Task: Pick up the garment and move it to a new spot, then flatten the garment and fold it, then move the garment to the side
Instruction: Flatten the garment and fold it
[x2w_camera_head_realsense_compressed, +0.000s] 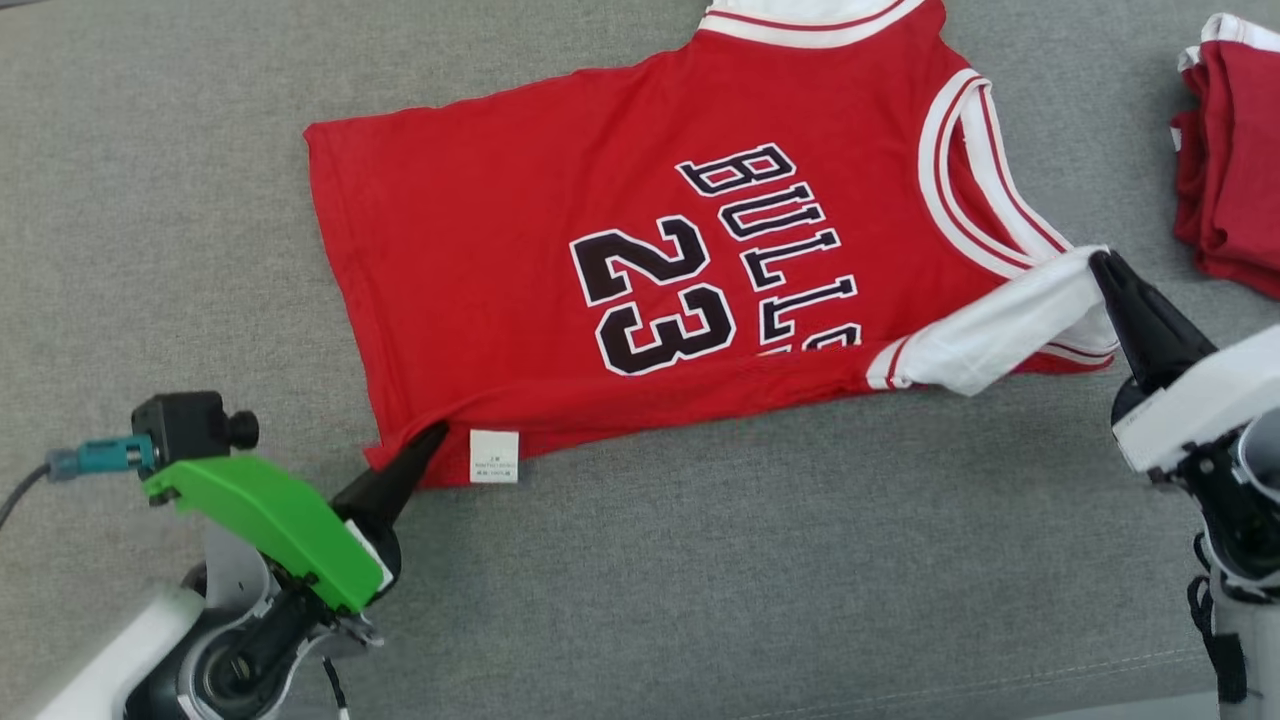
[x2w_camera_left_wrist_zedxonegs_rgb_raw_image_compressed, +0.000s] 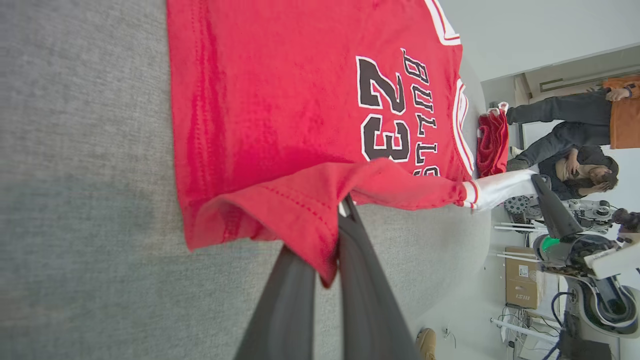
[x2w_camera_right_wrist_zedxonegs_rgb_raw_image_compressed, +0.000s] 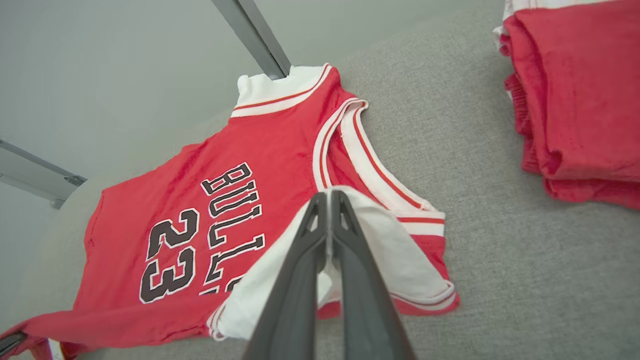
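Observation:
The garment (x2w_camera_head_realsense_compressed: 640, 240) is a red jersey with white trim and "BULLS 23" in black, lying spread on the grey table (x2w_camera_head_realsense_compressed: 700, 560). Its near long edge is folded up over the body. My left gripper (x2w_camera_head_realsense_compressed: 432, 436) is shut on the jersey's near hem corner, beside a white label (x2w_camera_head_realsense_compressed: 494, 456). In the left wrist view the red hem (x2w_camera_left_wrist_zedxonegs_rgb_raw_image_compressed: 280, 210) is pinched between the left gripper (x2w_camera_left_wrist_zedxonegs_rgb_raw_image_compressed: 337, 212) fingers. My right gripper (x2w_camera_head_realsense_compressed: 1100, 262) is shut on the white sleeve (x2w_camera_head_realsense_compressed: 1000, 325) at the jersey's near right. The right wrist view shows the right gripper (x2w_camera_right_wrist_zedxonegs_rgb_raw_image_compressed: 328, 196) clamping that white sleeve (x2w_camera_right_wrist_zedxonegs_rgb_raw_image_compressed: 395, 250).
A second red garment (x2w_camera_head_realsense_compressed: 1230, 160) lies folded at the table's right edge, close to my right arm, also in the right wrist view (x2w_camera_right_wrist_zedxonegs_rgb_raw_image_compressed: 575, 100). In the left wrist view, people (x2w_camera_left_wrist_zedxonegs_rgb_raw_image_compressed: 580, 140) and boxes (x2w_camera_left_wrist_zedxonegs_rgb_raw_image_compressed: 522, 277) are beyond the table. Bare grey table stretches along the near side.

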